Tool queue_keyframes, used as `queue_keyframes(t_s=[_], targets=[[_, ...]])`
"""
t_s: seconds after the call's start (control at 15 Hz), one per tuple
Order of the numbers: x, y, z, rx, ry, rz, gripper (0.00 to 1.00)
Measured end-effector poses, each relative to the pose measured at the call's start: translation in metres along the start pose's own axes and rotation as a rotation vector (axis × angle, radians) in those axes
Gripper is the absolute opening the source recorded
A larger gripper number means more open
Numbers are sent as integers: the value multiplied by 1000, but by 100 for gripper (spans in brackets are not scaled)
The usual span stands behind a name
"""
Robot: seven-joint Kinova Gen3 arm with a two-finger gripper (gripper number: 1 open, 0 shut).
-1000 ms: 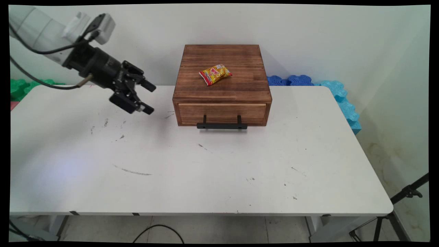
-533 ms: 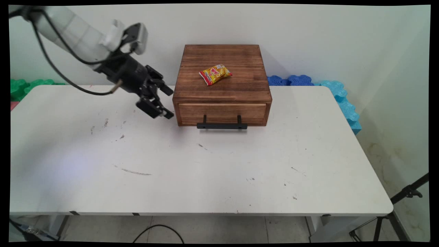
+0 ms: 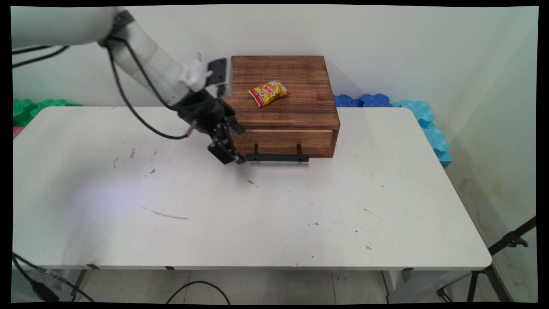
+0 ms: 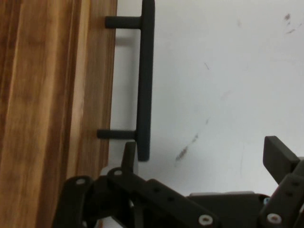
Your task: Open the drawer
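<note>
Gripper: one black gripper [image 3: 235,143] at the front left corner of the wooden box [image 3: 278,92], low over the table [image 3: 257,214]. It points down and to the right in the main view.
Fingers: spread apart, holding nothing. In the hand view one finger [image 4: 128,156] is just beside the near end of the handle [image 4: 145,80]; the other finger [image 4: 279,156] is well apart from it, over bare table. I cannot tell if the first finger touches the handle.
Handle: one black bar on two short posts, fixed to the drawer [image 3: 278,141]. Its long axis goes left to right along the drawer front in the main view [image 3: 277,158]; in the hand view it goes from top to bottom.
Drawer: one, in the front of the box, closed flush with the front.
Box: one, dark brown wood, standing at the far middle of the table near the wall.
Packet: one yellow and red snack packet [image 3: 269,92] lying on top of the box, its long axis tilted. It has printing, but this is too small to read.
Cables: black ones hang from the arm [image 3: 141,56].
Table: one, white, with some dark scuff marks.
Foam pieces: blue ones [image 3: 399,107] behind the table at the right, green ones [image 3: 34,107] at the left.
Tripod: several black legs [image 3: 510,244] at the lower right, beside the table.
</note>
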Motion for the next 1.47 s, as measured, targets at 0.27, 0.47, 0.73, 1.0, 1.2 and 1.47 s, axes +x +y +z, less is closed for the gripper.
queue_keyframes(t_s=[0.27, 0.47, 0.73, 1.0, 1.2, 1.47], targets=[[18, -3, 36, 12, -29, 28, 100], [26, -5, 56, 18, -46, 35, 100], [33, -6, 80, 14, -63, 45, 100], [38, -6, 98, 9, -69, 52, 100], [41, -6, 115, 5, -75, 54, 100], [44, -7, 132, -3, -81, 47, 100]])
